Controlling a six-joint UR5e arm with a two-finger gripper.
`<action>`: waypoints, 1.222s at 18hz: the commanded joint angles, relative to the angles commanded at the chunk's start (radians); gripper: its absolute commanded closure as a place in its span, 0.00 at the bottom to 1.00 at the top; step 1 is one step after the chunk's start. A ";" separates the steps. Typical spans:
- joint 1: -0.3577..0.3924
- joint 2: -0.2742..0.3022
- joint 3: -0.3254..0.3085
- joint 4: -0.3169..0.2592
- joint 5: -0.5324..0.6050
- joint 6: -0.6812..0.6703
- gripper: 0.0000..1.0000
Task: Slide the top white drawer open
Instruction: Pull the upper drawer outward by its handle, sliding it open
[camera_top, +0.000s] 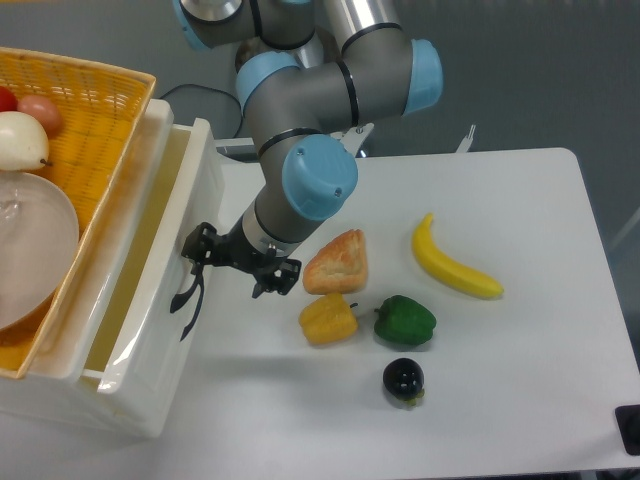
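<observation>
Your claw (205, 262) sat just right of the drawer (165, 300) front, its black fingers (196, 243) at the curved black handle (188, 295); from this view you could not tell whether they were spread around the bar or pinched on it. The claw's other end (275, 275) pointed toward the bread (338, 262), near it but apart.

The drawer stood pulled out toward the table's (520, 370) middle, its pale yellow inside showing between the front panel and the basket (95, 120) that overhung it from the left. The drawer's lower corner lay near the table's front edge. The basket held a white plate (30, 250) and some fruit at its upper left.

To the claw's right you had bare white table only between the drawer front and the food. The bread, a yellow pepper (327, 320) and a green pepper (405, 320) lay close together there, with a dark round fruit (403, 379) just below them and a banana (452, 265) farther right. Beyond the banana the table ran open to its right edge. The arm (320, 85) reached down from the top of the view, over the table's back edge.
</observation>
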 joint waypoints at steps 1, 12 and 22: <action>0.000 -0.003 0.006 0.002 0.000 0.000 0.00; 0.021 -0.017 0.031 0.003 0.002 0.003 0.00; 0.034 -0.020 0.032 -0.003 0.028 0.052 0.00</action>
